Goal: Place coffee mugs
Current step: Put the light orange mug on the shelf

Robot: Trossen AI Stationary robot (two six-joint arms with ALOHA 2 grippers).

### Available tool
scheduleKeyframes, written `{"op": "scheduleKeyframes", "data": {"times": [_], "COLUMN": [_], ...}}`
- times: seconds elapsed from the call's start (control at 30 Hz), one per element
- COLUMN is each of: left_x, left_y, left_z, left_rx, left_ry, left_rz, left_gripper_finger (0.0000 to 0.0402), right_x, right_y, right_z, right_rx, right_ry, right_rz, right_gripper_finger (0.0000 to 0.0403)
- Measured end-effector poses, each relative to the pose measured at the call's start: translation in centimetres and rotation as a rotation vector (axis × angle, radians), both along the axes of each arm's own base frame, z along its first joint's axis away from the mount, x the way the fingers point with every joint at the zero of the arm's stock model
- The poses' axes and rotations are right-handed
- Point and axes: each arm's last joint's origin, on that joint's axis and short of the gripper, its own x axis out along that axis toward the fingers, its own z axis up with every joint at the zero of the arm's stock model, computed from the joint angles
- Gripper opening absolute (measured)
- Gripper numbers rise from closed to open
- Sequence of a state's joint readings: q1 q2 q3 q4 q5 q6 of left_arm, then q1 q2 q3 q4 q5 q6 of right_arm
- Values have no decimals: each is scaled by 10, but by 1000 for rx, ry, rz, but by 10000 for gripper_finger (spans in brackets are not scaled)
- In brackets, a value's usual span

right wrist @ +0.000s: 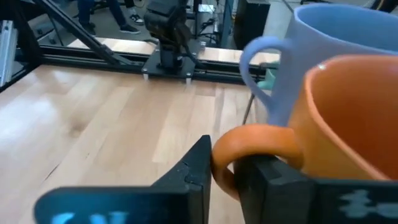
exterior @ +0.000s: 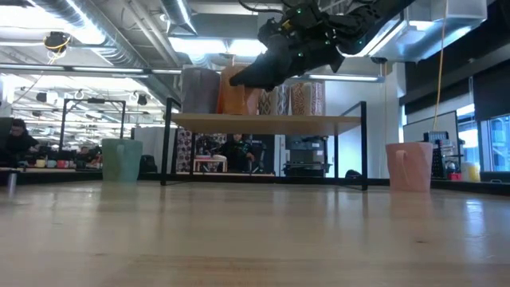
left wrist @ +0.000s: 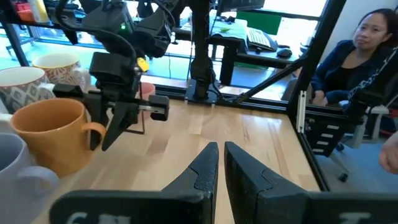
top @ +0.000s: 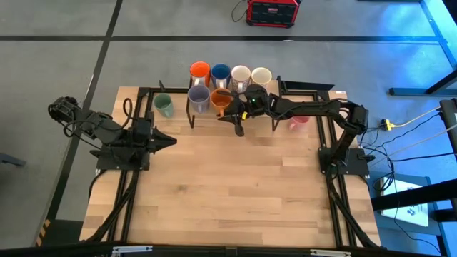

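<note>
A shelf rack (exterior: 263, 121) stands at the table's far edge. On it stand the lavender mug (top: 198, 98), the amber orange mug (top: 220, 102), and behind them an orange-red (top: 199, 70), a dark blue (top: 220, 72) and two white mugs (top: 250, 75). My right gripper (right wrist: 227, 171) is at the amber mug's handle, which passes between its fingers. A sage green mug (top: 163, 106) and a pink mug (top: 300, 121) stand on the table beside the rack. My left gripper (left wrist: 221, 168) hovers shut over the table's left side, holding nothing. My right gripper has the amber mug's handle loop (right wrist: 249, 140) between its two fingers, at the loop's outer bend. The fingers (left wrist: 118, 124) come from the table's right, slanting slightly down, and lie across the loop. The mug stands upright on the shelf beside the lavender mug.
The rack's dark legs (top: 191, 118) stand on the tabletop under the shelf. The wide wooden tabletop (top: 228, 185) lies in front of the rack. Black frame rails run along both table sides. A person (left wrist: 354, 56) sits beyond the table's edge.
</note>
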State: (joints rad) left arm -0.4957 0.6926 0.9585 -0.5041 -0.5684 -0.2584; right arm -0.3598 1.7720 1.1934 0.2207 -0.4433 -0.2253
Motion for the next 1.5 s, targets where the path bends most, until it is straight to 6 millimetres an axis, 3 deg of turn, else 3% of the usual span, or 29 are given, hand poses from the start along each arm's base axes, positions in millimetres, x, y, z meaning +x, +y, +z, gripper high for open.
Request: {"op": "scheduleKeyframes", "data": {"times": [0.5,1.03,1.5], "left_x": [0,0,-1], "left_y": [0,0,0], "left_z": [0,-1,-2], "left_rx": [6,13,20], "left_ry": [1,13,25], "left_rz": [-2,-5,-6], "left_gripper_finger": [20,20,20], "right_x": [-5,-27,-16], "right_y": [-1,6,21], "right_z": [4,16,15], "right_rx": [39,67,43], "right_ry": [37,185,145], "right_rz": [-120,-154,-129], "right_gripper_finger": [161,166,166]}}
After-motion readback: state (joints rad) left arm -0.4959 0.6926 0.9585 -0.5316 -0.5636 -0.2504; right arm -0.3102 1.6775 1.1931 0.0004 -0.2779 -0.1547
